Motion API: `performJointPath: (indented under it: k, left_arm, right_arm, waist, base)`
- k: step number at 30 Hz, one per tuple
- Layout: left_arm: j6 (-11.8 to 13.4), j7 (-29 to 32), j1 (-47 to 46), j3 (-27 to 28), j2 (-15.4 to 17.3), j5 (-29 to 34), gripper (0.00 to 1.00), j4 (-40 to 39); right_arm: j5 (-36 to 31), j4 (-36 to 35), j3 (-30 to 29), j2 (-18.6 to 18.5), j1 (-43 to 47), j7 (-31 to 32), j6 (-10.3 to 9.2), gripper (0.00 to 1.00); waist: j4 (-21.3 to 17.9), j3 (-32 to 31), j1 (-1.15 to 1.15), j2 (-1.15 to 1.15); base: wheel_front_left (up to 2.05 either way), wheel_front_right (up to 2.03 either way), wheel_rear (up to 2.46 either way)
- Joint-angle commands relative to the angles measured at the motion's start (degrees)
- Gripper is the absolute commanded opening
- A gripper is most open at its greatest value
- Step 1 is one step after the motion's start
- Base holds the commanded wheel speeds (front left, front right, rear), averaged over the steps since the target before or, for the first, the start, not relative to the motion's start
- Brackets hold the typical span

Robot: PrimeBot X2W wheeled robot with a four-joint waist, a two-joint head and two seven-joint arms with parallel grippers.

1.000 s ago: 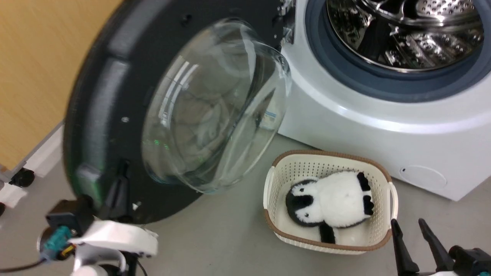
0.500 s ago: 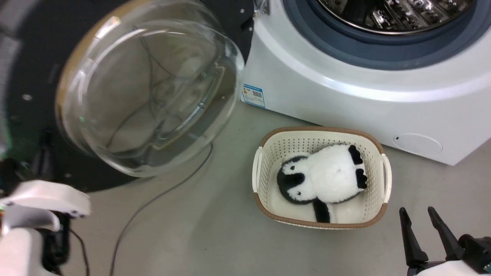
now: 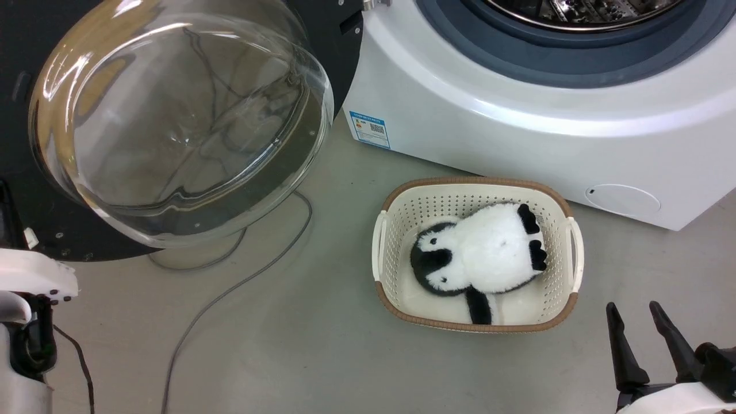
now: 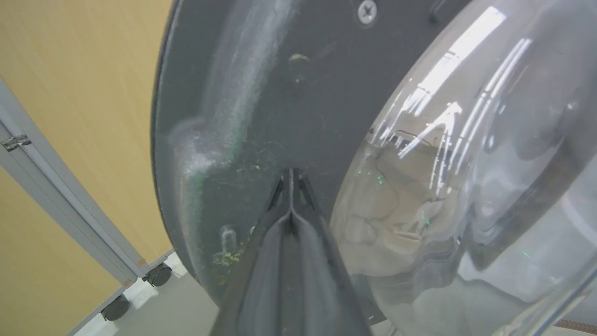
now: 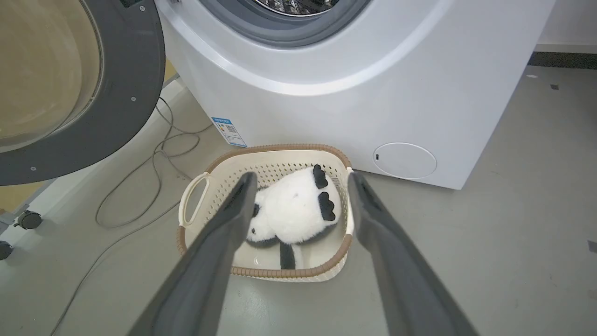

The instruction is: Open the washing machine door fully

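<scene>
More washing machine door [image 3: 172, 115] swing than before

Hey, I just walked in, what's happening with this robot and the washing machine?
The robot is opening the washing machine door. The door stands swung wide out to the left of the washing machine, leaving the drum uncovered. The left pincer, fingers shut together, has its tips at the door's dark inner face beside the glass bowl. The right pincer is open, holding nothing, near a basket with a black-and-white plush toy in it.
</scene>
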Motion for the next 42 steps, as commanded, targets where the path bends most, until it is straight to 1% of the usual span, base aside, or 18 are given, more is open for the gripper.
performJointPath:
  k: [1,4,10,14,21,25,29,33,37,42]
  left_arm:
    - [-0.3,-0.5,-1.0,-0.3,0.4,-0.2,0.00,0.5]
    - [-1.1,-0.9,-0.7,-2.1,0.3,0.8,0.00,0.9]
    - [-1.5,-0.6,0.8,-4.5,-0.1,2.2,0.00,-0.8]
    - [-2.1,-0.3,2.9,-6.9,-0.7,3.3,0.00,-3.9]
    - [-2.1,-0.1,7.7,-11.0,-2.9,5.0,0.00,-10.7]
    - [-2.1,-0.2,10.6,-12.6,-4.5,4.8,0.00,-14.3]
    - [-1.8,-0.7,13.5,-14.0,-5.0,5.5,0.00,-17.9]
    - [-1.4,-1.0,16.7,-15.6,-6.2,5.9,0.00,-20.8]
    - [-0.6,-1.9,19.3,-16.8,-7.7,6.0,0.00,-22.5]
    - [0.0,-3.4,22.2,-18.1,-9.1,6.4,0.00,-22.7]
  right_arm:
    - [-0.3,-0.4,-0.1,-0.4,-1.0,0.1,0.03,1.00]
    - [0.0,0.1,-0.4,0.1,-0.8,-0.1,0.03,1.00]
    - [0.1,1.1,-0.5,1.2,-0.4,-1.3,0.03,1.00]
    - [0.2,1.8,-0.6,1.9,0.0,-2.3,0.03,1.00]
    - [0.2,1.0,-0.5,2.4,0.3,-4.3,0.03,1.00]
    - [0.1,-0.6,-0.2,2.6,0.7,-4.9,0.03,1.00]
    - [-0.3,-2.7,0.3,2.9,1.2,-5.1,0.03,1.00]
    - [-0.5,-5.1,0.3,3.2,1.7,-5.1,0.03,1.00]
    - [-0.6,-6.5,0.9,3.6,2.8,-5.1,0.03,1.00]
    - [-0.3,-7.3,1.1,4.0,4.0,-5.1,0.03,1.00]
  waist:
    - [0.1,-0.3,-0.01,0.00]
    - [0.1,-1.9,-0.01,0.00]
    - [0.0,-5.3,-0.01,0.00]
    - [-0.3,-8.1,-0.01,0.00]
    - [-2.0,-12.1,-0.01,0.00]
    - [-3.4,-14.2,-0.01,0.00]
    - [-5.4,-15.9,-0.01,0.00]
    - [-7.5,-17.3,-0.01,0.00]
    - [-9.7,-18.5,-0.01,0.00]
    - [-12.0,-19.2,-0.01,0.00]
  base:
    - [0.00,0.00,0.00]
    - [0.00,0.00,0.00]
    - [0.00,0.00,0.00]
    - [0.00,0.00,0.00]
    - [0.00,0.00,0.00]
    - [0.00,0.00,0.00]
    - [0.00,0.00,0.00]
    - [0.00,0.00,0.00]
    - [0.00,0.00,0.00]
    - [0.00,0.00,0.00]
